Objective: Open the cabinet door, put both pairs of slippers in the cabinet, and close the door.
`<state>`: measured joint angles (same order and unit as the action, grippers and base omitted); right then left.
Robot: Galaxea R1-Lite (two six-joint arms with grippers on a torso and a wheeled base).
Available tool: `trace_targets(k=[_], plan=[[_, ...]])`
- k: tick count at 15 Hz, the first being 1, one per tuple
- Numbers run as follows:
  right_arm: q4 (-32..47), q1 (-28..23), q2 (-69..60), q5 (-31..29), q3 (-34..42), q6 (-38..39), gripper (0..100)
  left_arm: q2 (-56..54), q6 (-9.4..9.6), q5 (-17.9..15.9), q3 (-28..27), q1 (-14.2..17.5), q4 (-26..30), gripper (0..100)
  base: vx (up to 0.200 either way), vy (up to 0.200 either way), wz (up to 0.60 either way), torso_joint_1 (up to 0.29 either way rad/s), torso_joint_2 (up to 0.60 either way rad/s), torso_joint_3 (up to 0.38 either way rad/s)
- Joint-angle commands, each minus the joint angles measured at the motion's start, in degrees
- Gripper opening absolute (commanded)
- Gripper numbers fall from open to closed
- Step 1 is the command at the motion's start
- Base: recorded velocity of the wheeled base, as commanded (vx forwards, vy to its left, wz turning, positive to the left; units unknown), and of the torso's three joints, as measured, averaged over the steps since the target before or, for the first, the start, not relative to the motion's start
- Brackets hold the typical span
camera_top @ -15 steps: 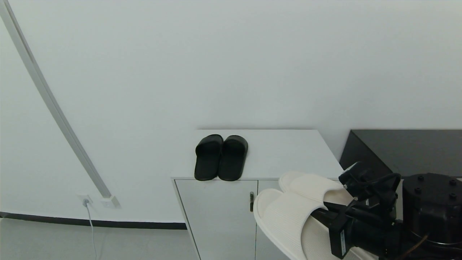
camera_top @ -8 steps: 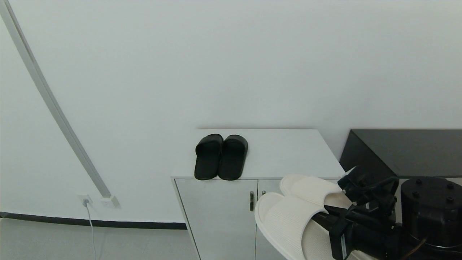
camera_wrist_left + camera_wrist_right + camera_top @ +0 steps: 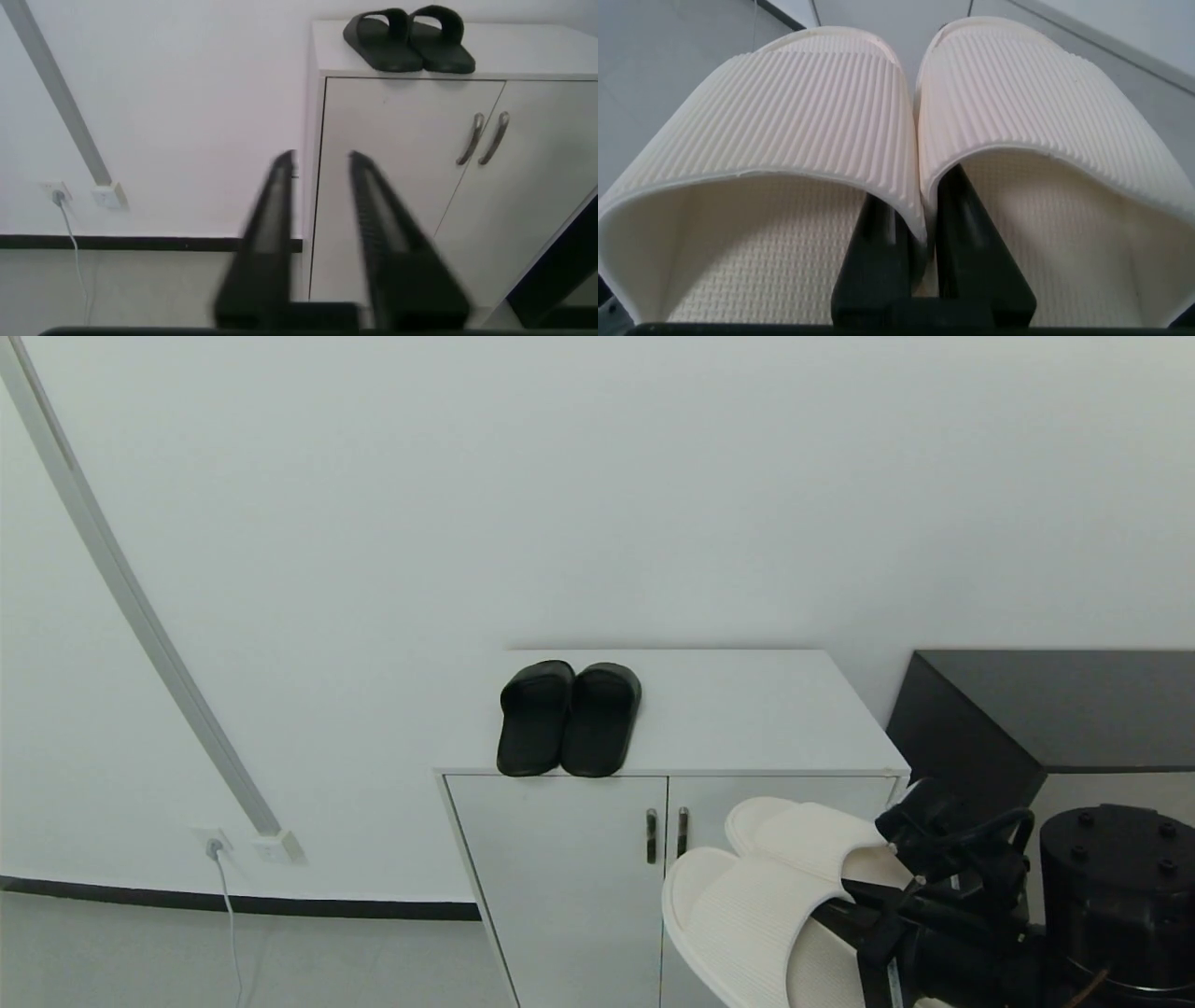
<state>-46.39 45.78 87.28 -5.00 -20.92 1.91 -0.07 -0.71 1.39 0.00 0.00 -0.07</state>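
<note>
The cabinet [image 3: 747, 709] stands against the wall with both doors shut. Its two slim handles [image 3: 652, 835] hang upright, side by side at the middle seam. The black slippers [image 3: 569, 719] lie as a pair on the top, near the front edge above the left door, toes pointing to the wall.

The white slippers [image 3: 766, 905] are off the cabinet, held in the air in front of the right door. The right gripper [image 3: 915, 215] carries them: its two fingers go inside the slippers and pinch the two inner side walls together, so both hang as one bundle. The left gripper [image 3: 322, 177] is at about the same height and to the left, well apart from the cabinet. Its fingers are nearly closed with nothing between them, and they point toward the left door [image 3: 392, 187].

As I judge it, the opening of the door is the step in hand — no slipper can go in while both doors are shut. The free left gripper seems the one to do it. It must come to one handle, close on that bar alone without catching its neighbour just beside it, and then pull outward in an arc around the hinge. The white pair must be kept out of the way of the swinging door.

As for writing, I can read none. A small white label sits on the right arm [image 3: 887, 975], but its print is too small to tell — and the slippers and the doors look plain.
</note>
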Motion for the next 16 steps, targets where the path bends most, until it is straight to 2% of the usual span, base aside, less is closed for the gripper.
trace_targets(k=[1, 5, 16], plan=[[-0.02, 0.37, 0.34, -0.01, 0.00, 0.02, 0, 0.07, 0.00, 0.02, 0.00, 0.00, -0.01, 100, 0.000, 0.000, 0.00, -0.168, 0.39, 0.203], [-0.11, 0.89, 0.34, -0.10, 0.26, -0.07, 0, 0.07, 0.00, 0.02, 0.00, 0.00, -0.01, 100, 0.000, 0.000, 0.00, -0.174, 0.42, 0.234], [-0.11, 1.33, 0.78, -0.01, 0.79, -0.07, 0, 0.07, 0.00, 0.10, 0.00, 0.00, -0.01, 100, 0.000, 0.000, 0.00, -0.217, 0.54, 0.320]])
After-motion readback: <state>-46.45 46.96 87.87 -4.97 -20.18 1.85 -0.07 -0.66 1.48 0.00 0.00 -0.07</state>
